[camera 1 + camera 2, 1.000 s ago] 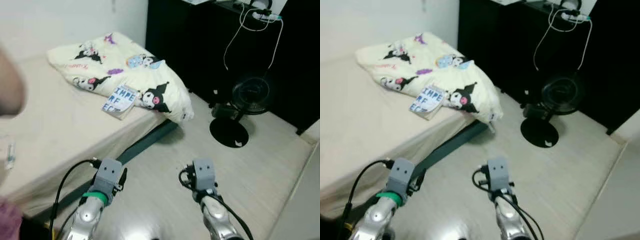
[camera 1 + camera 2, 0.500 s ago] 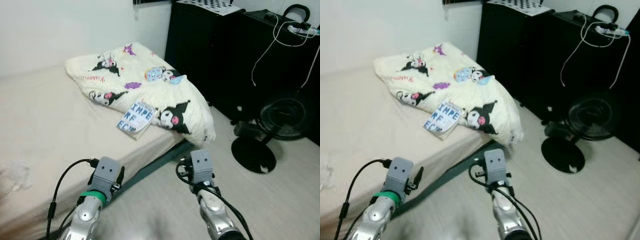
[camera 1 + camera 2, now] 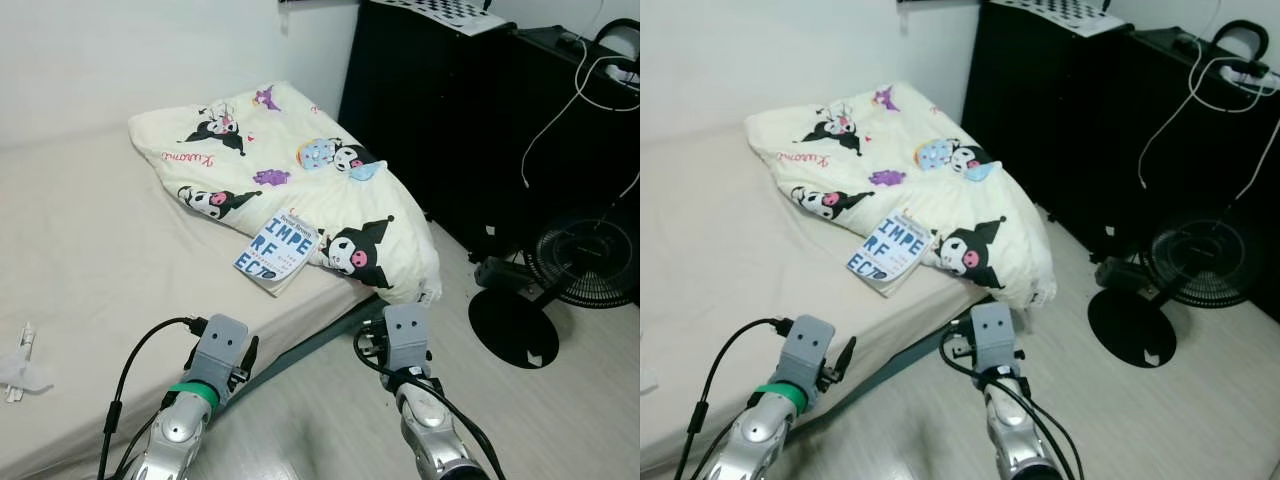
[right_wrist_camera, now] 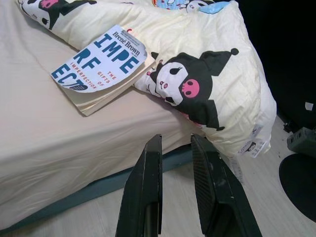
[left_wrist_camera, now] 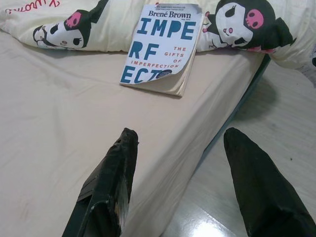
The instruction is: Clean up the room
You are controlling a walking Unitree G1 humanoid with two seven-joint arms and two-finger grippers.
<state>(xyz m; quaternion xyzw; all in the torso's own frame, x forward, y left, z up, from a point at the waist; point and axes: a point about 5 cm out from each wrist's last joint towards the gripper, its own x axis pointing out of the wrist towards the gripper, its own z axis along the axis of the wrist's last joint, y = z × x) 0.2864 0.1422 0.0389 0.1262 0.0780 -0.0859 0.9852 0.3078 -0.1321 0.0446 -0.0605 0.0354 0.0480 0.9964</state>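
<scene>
A white paperback book [image 3: 277,250] with blue letters lies on the beige bed [image 3: 90,250], near its edge. It leans against a folded cream blanket [image 3: 290,160] printed with cartoon figures. My left gripper [image 5: 180,143] is open and empty, held low over the bed's edge, short of the book [image 5: 163,42]. My right gripper [image 4: 176,143] is shut with nothing in it, above the floor by the bed frame, pointing at the blanket's corner [image 4: 212,89] and the book [image 4: 101,61]. A small white plastic item [image 3: 20,362] lies on the sheet at the far left.
A black cabinet [image 3: 440,110] stands against the wall right of the bed, with a white cable [image 3: 560,110] hanging over it. A black floor fan [image 3: 585,265] stands on the pale wooden floor [image 3: 560,420] at the right. A dark bed frame [image 3: 300,350] runs along the mattress edge.
The camera has turned left and come nearer the bed, so the book and blanket sit more central. A blurred shape at the left edge is gone. The right gripper is higher, the left at nearly the same height.
</scene>
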